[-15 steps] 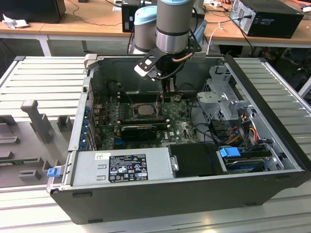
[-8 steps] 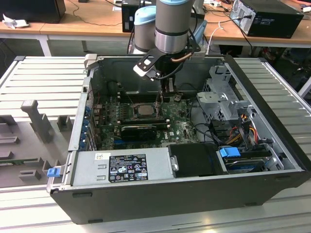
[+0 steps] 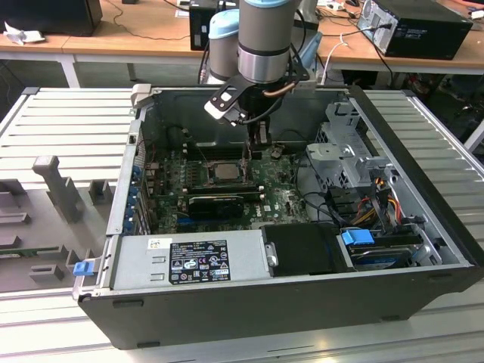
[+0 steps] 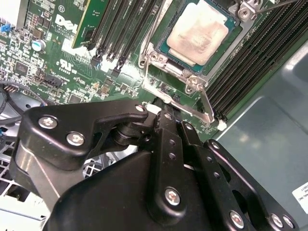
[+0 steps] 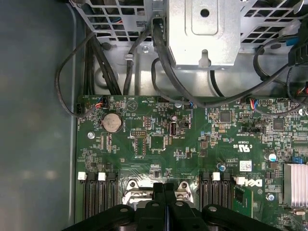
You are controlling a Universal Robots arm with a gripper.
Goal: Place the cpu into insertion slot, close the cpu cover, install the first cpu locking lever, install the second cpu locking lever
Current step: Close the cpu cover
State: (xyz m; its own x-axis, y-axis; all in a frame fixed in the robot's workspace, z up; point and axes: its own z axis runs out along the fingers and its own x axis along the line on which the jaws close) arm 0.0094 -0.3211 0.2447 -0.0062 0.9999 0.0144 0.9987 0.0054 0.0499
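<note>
Claw (image 4: 166, 114) fingers pressed together, tips just beside the cpu cover (image 4: 175, 67), near a locking lever (image 4: 206, 106) — cpu (image 4: 198, 31) seated under that cover. Likely risk: tips skid off the thin lever — it springs back.

A work table (image 3: 68, 113) built from ribbed silver metal slats is spread across most of the exterior view, and a few grey block-shaped fixtures (image 3: 57, 185) are parked on it toward the exterior view's left. Behind it, a row of wooden-topped desks (image 3: 136, 38) on white legs (image 3: 69, 72) is lined up along the back. A black box (image 3: 49, 15) is sat on the desk at the exterior view's left, with something white and crumpled (image 3: 19, 34) just beside it. A black computer tower (image 3: 423, 26) is laid on its side at the exterior view's right. A white cable (image 3: 336, 47) is draped off the desk edge near that tower. The whole place is lit evenly and softly, tbh.
</note>
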